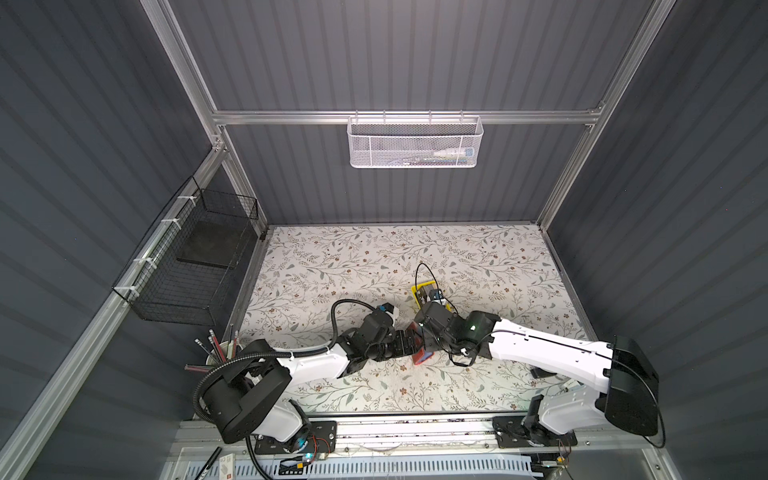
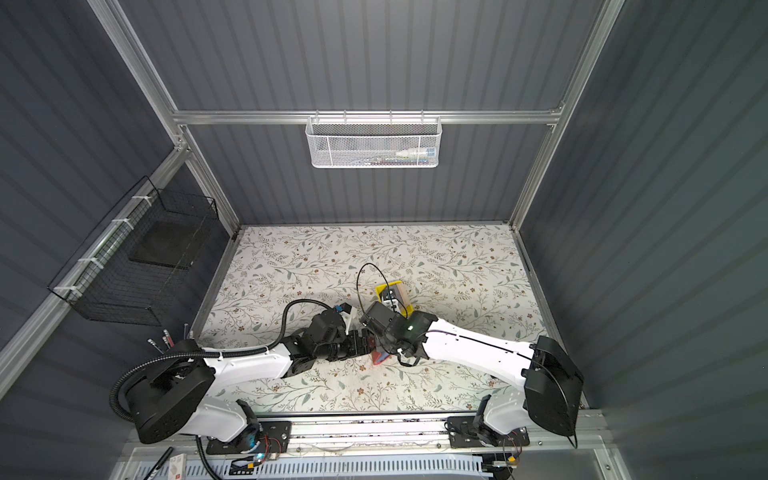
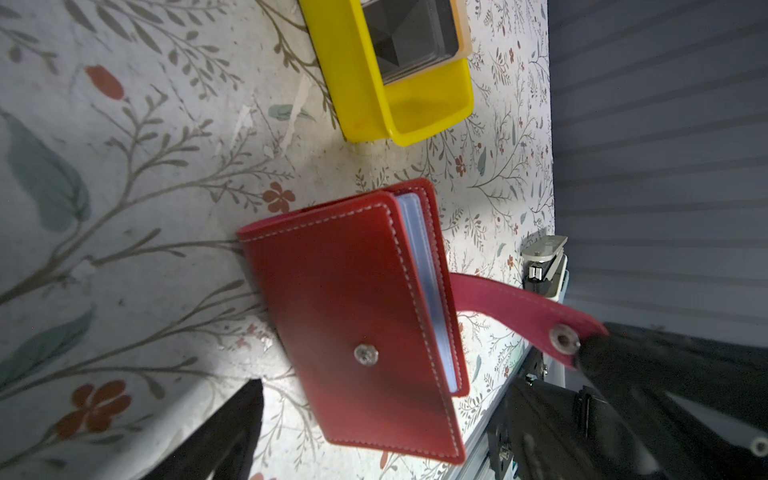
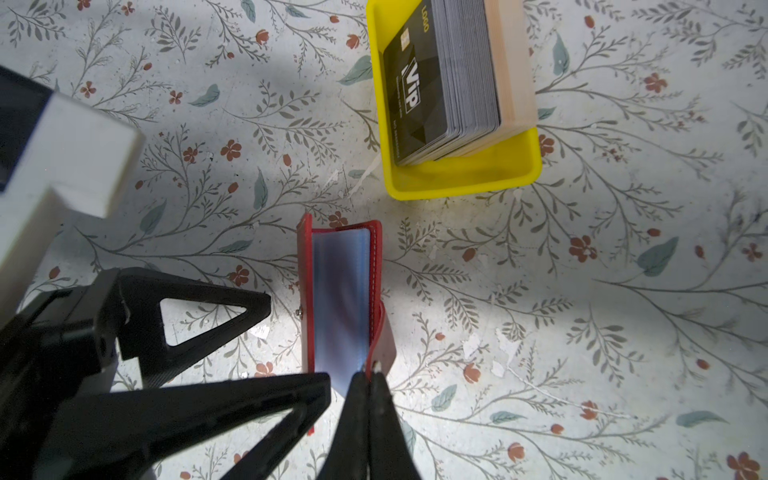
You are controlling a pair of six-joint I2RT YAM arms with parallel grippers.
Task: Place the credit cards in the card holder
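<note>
Right end effector (image 4: 370, 376) clamps the card holder (image 3: 353, 316) by its strap (image 3: 511, 303) on the counter (image 4: 623, 291). Left end effector (image 4: 297, 338) stands apart beside it. Credit cards (image 4: 436, 83) sit stacked in the yellow tray (image 4: 457, 178) nearby.

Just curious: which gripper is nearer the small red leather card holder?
Right. The right gripper is shut on the strap of the red card holder; the left gripper is open, just beside its cover.

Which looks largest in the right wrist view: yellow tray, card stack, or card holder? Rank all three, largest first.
1. yellow tray, cropped by the frame.
2. credit cards, stacked inside it.
3. card holder, seen edge-on.
</note>
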